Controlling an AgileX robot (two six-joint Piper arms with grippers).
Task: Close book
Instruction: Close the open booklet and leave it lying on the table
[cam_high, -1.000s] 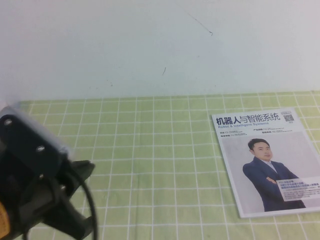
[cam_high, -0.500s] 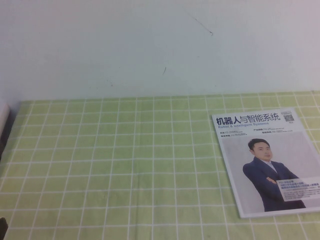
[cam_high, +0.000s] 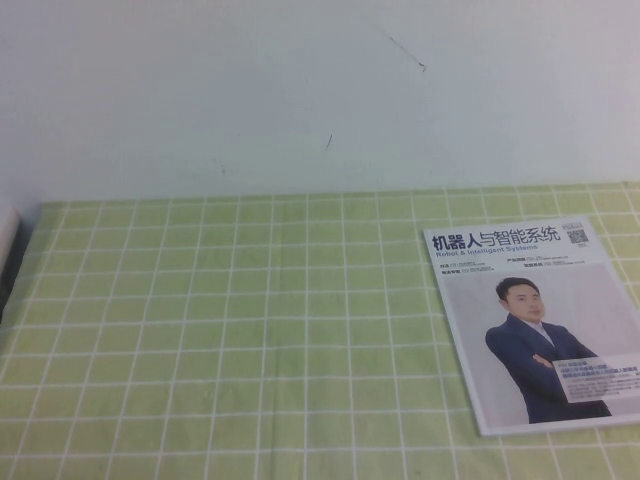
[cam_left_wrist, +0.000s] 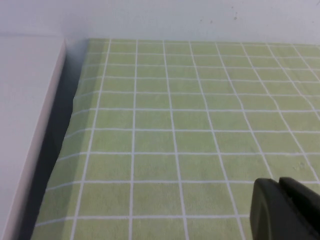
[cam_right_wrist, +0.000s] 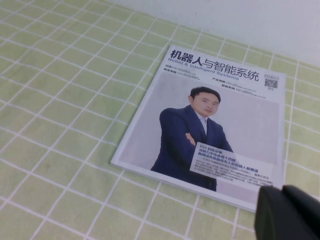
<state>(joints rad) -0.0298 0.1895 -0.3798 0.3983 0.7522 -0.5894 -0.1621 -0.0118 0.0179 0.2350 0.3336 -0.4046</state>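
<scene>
A pale wall (cam_high: 300, 90) is seen behind 1 green mat (cam_high: 250, 330) ruled with white grid lines. 1 book (cam_high: 535, 330) is laid flat on the mat toward 4 o'clock in the high view. It is already closed, front cover up. The cover is printed with a man in a dark blue suit, arms crossed, under a bold Chinese title and the line "Robot & Intelligent Systems". A QR code is set at the cover's 1 o'clock corner.

The book's right edge is cut off by the frame. Only a dark tip of each of the 2 grippers is shown. The left gripper (cam_left_wrist: 282, 205) is held over bare mat by a white ledge (cam_left_wrist: 25, 125). The right gripper (cam_right_wrist: 287, 215) is held just beside the book's near corner. Whether either is open or closed cannot be told.
</scene>
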